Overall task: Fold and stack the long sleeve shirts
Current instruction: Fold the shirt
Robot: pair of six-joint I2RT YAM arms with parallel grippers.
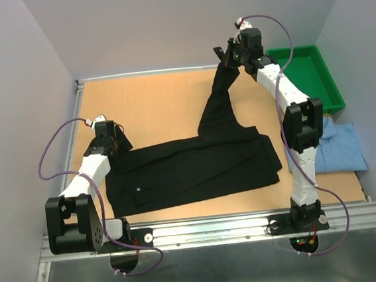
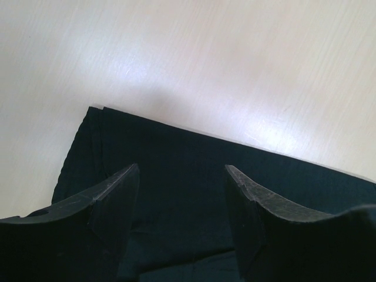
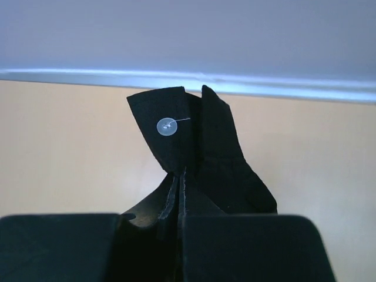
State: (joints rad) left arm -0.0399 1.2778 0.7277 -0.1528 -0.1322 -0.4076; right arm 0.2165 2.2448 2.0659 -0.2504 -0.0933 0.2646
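The black long sleeve shirt (image 1: 191, 171) lies flat across the middle of the table, folded to a wide band. One sleeve (image 1: 217, 108) runs up and back from it to my right gripper (image 1: 227, 58), which holds it raised near the far edge. In the right wrist view, that gripper (image 3: 181, 176) is shut on the black cuff (image 3: 200, 141), which shows a white button (image 3: 167, 127). My left gripper (image 2: 181, 170) is open, with both fingers (image 2: 117, 200) low over the shirt's left corner (image 2: 94, 135). The light blue shirt (image 1: 340, 145) lies at the right, partly behind the right arm.
A green plastic tray (image 1: 312, 79) stands at the back right, close to the right gripper. Bare wooden tabletop (image 1: 144, 105) shows at the back left. Walls close in the table on three sides.
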